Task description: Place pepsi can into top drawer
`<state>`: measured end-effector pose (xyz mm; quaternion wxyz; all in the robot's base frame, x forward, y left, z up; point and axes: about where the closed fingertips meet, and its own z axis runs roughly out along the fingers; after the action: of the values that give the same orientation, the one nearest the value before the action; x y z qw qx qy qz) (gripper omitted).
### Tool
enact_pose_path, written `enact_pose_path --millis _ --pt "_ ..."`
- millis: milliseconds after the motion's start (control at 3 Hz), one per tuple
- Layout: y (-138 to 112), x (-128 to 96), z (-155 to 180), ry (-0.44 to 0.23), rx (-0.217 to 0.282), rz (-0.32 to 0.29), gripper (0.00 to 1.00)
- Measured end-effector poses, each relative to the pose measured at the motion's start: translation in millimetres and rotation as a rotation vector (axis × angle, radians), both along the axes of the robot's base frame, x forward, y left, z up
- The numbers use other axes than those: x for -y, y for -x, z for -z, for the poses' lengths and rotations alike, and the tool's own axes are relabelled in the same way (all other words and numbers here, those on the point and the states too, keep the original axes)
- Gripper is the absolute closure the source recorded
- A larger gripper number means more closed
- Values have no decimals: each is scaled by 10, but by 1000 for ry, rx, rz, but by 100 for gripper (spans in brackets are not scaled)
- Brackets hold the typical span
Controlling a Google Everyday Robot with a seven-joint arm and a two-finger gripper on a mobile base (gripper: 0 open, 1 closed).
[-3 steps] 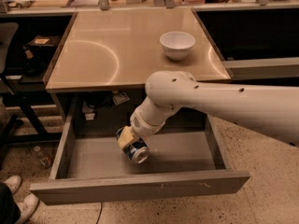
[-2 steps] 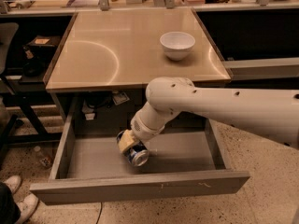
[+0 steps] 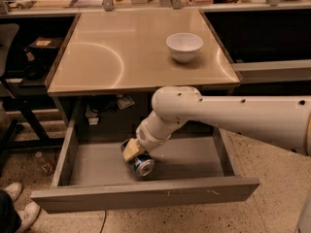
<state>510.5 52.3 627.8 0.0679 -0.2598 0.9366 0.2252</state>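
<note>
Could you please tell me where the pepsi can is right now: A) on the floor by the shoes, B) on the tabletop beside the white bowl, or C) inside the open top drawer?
C: the pepsi can is within the top drawer walls, at the gripper reaching in.

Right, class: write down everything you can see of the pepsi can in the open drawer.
The pepsi can is a small blue aluminium drink can, its silver end turned toward the camera. It sits tilted, low inside the open top drawer, near the front and about midway across. The gripper is clamped across its middle, hiding part of the blue side. Whether the can touches the drawer floor cannot be told.
</note>
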Motion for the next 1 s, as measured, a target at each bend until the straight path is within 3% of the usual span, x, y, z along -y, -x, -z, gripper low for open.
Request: enact_pose_path --millis 333,1000 --pt "23 10 74 -8 -11 8 100" --pt "24 9 75 -8 -11 8 58"
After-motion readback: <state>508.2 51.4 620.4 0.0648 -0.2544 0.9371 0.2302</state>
